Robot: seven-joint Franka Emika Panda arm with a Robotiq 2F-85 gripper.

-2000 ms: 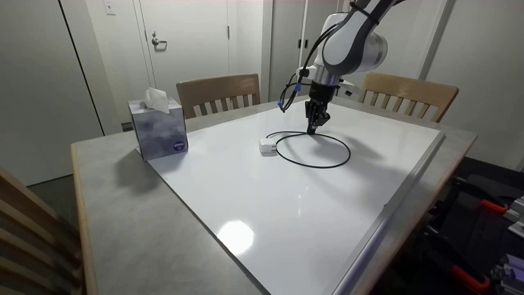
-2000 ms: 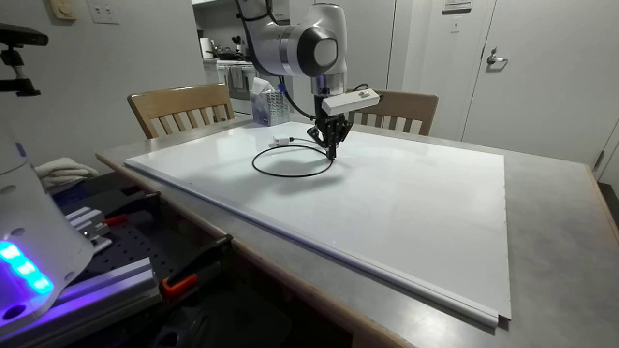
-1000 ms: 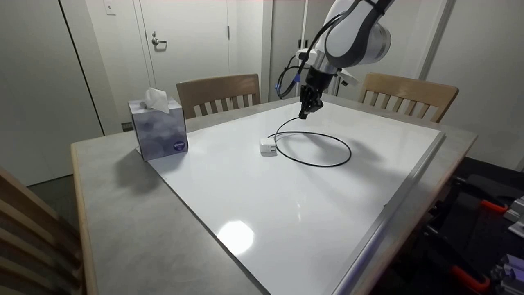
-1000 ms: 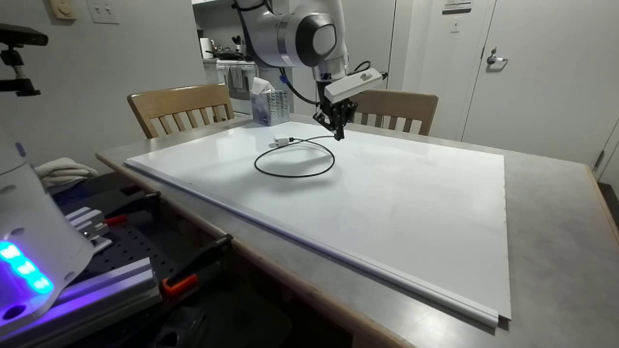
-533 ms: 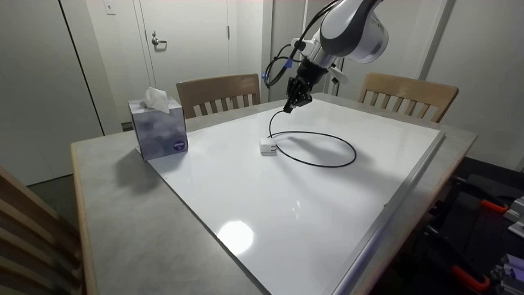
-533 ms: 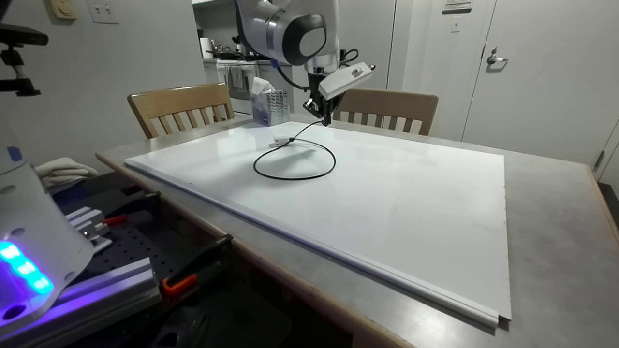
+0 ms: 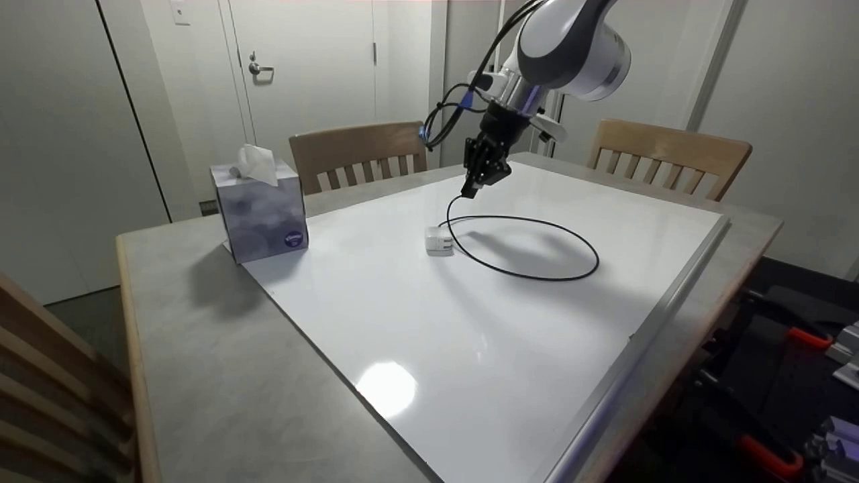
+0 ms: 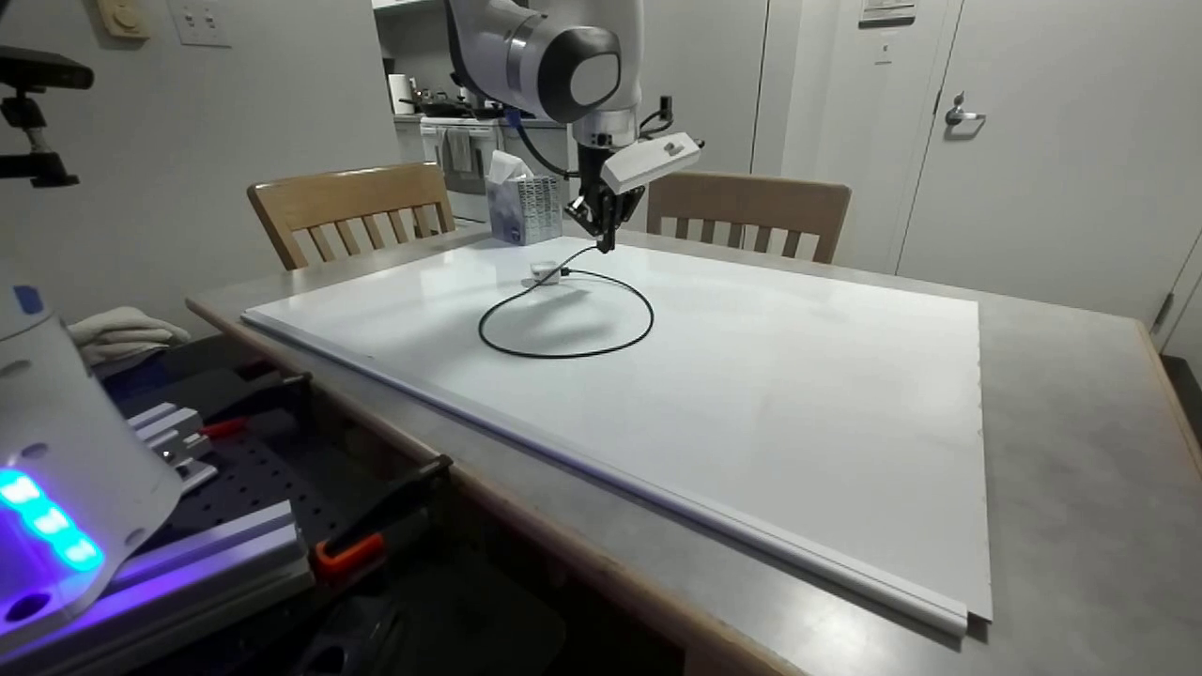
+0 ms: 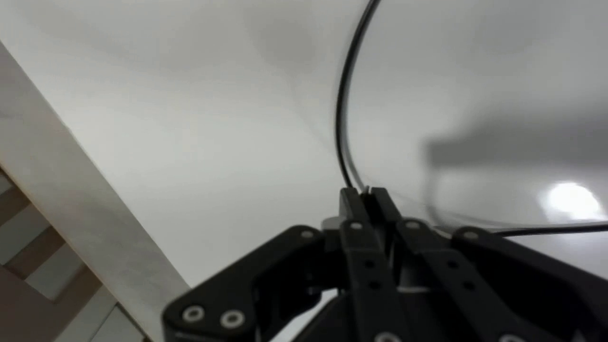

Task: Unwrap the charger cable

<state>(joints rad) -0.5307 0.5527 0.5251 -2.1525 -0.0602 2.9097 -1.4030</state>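
Note:
The black charger cable [image 7: 550, 279] lies in one wide loop on the white board, in both exterior views. Its white plug [image 7: 438, 240] rests at the loop's left side, and the cord crosses itself close by. One end of the cable rises off the board to my gripper [image 7: 468, 193], which hangs a little above the surface, tilted, behind the plug. In the wrist view the cord [image 9: 339, 107] runs down into the tips of my gripper [image 9: 365, 192], shut on it with a narrow gap between the fingers. The pinched tip of the cable is mostly hidden.
A blue-purple tissue box [image 7: 262, 218] stands at the corner of the white board [image 7: 376, 322]. Wooden chairs [image 7: 359, 144] line the table's far side. A raised metal rail [image 8: 601, 474] runs along the board's edge nearest the robot base, with clamps [image 8: 347, 554] below it.
My gripper has lifted off the board with the cable end, swung towards the plug's side, then dipped slightly. The loop has widened; the plug has stayed in place.

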